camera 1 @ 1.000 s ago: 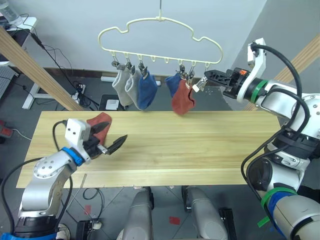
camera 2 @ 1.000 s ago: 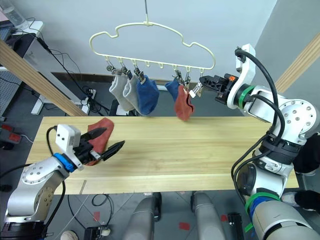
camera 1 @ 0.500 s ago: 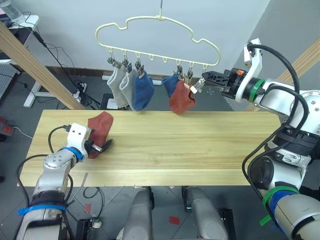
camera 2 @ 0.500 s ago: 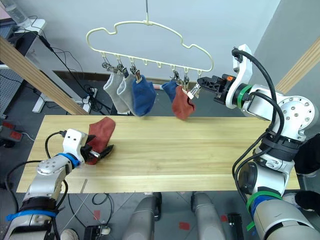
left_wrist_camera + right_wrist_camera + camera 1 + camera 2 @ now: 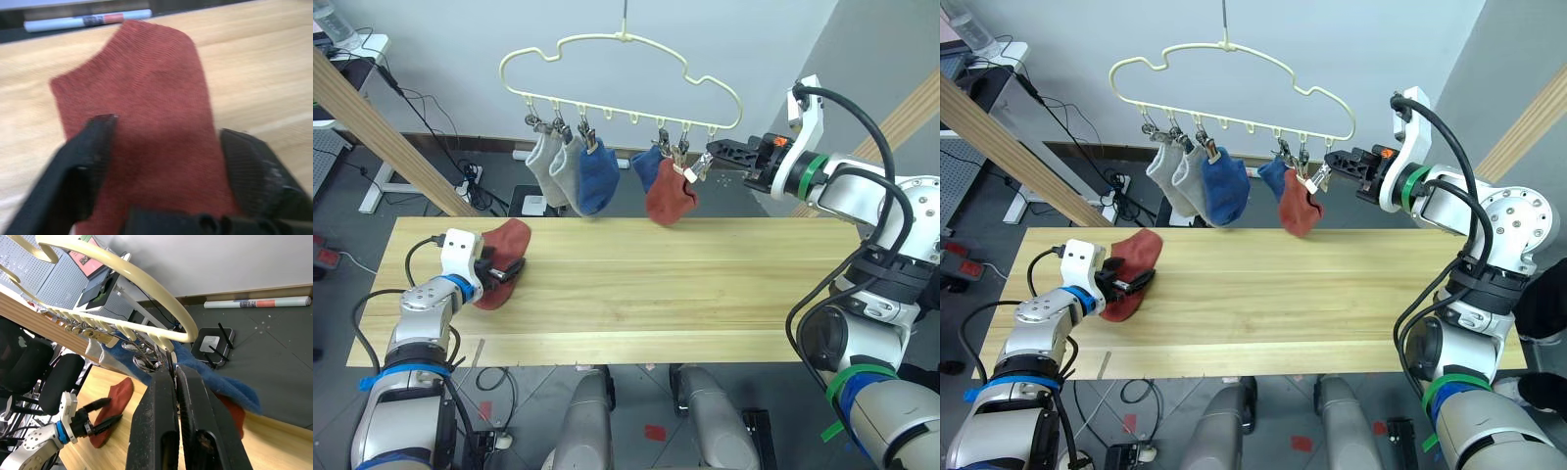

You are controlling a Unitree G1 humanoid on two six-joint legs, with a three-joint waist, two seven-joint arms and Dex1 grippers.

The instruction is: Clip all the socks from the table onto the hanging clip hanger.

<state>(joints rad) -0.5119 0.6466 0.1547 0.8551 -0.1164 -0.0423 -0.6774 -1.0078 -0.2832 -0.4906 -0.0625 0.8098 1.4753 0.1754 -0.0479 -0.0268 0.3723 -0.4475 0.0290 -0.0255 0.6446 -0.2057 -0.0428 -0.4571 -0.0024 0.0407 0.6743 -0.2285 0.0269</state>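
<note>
I was picking up the last rust-red sock (image 5: 502, 259), which lay at the far left of the worktop (image 5: 705, 294). My left jaws (image 5: 164, 147) stood apart, straddling it, one finger on either side, not yet closed. Next I judged they should close and lift. My right jaws (image 5: 176, 382) were pinched together on a clip (image 5: 697, 168) at the right end of the clip hanger (image 5: 622, 69), where five socks hung.

Left gripper (image 5: 512, 266) has come down from above the table (image 5: 705, 284) onto the rust-red sock (image 5: 501, 257) near the left end; open fingers now straddle the sock.
</note>
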